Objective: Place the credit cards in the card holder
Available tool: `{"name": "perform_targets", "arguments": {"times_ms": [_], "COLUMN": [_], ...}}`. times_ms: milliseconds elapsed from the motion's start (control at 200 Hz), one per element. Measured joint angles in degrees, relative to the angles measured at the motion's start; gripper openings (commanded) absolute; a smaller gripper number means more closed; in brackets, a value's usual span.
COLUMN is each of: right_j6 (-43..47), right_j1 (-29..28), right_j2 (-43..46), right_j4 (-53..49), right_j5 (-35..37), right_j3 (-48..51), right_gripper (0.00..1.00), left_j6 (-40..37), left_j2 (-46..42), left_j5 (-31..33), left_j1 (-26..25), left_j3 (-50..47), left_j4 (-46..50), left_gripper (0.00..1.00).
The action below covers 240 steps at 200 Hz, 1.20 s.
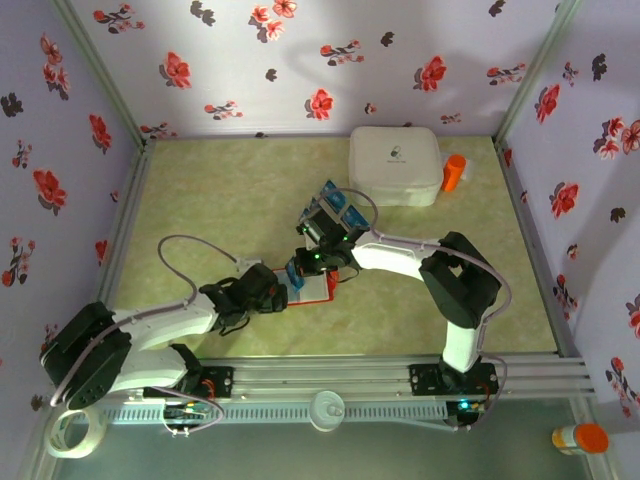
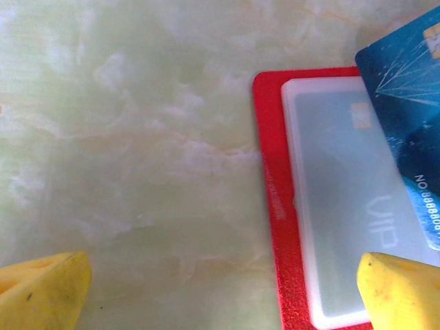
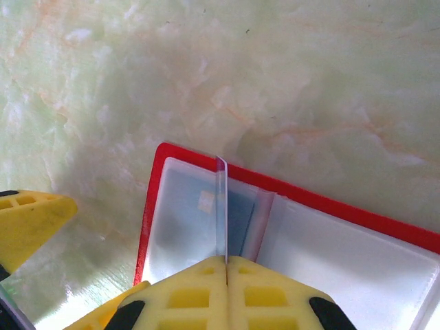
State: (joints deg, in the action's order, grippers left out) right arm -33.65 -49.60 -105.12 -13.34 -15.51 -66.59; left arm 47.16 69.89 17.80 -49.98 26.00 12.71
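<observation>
Credit card [image 3: 221, 199], pinched edge-on in my right gripper [image 3: 225, 265] over the open card holder [image 3: 316, 199]; my left gripper [image 2: 220, 295] straddles the holder's edge, jaws wide; insertion step, I judge; next, lower squarely into the pocket.

Bright, even light; soft shadows; wrist views perhaps slightly blurred.

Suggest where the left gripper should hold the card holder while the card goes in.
Probably the bare red outer edge of the card holder, from the table side. It lies flat and open, and the right gripper, shut on a card edge-on, crowds the pocket side by the fold. The open left gripper straddles that edge.
</observation>
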Motion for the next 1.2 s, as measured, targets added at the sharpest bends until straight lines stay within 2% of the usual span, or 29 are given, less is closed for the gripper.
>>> {"name": "perform_targets", "arguments": {"times_ms": [380,535,785,1200], "right_j6": [0.0,-1.6,-6.6,-15.9], "right_j1": [0.1,1.3,4.5,4.5], "right_j2": [0.4,4.7,12.9,13.6], "right_j4": [0.2,1.2,10.8,31.0], "right_j5": [-0.2,-0.2,0.3,0.3], "right_j3": [0.2,3.4,13.9,27.3], "right_gripper": [0.0,0.0,0.0,0.0], "left_j6": [-0.6,-0.6,-0.6,-0.6], "left_j2": [1.5,1.5,1.5,1.5], "left_j5": [1.1,1.2,1.2,1.3], "left_j1": [-0.6,-0.7,-0.8,-0.9], "left_j3": [0.3,0.3,0.3,0.3], "left_j4": [0.2,0.2,0.2,0.3], "left_gripper": [1.0,1.0,1.0,1.0]}}
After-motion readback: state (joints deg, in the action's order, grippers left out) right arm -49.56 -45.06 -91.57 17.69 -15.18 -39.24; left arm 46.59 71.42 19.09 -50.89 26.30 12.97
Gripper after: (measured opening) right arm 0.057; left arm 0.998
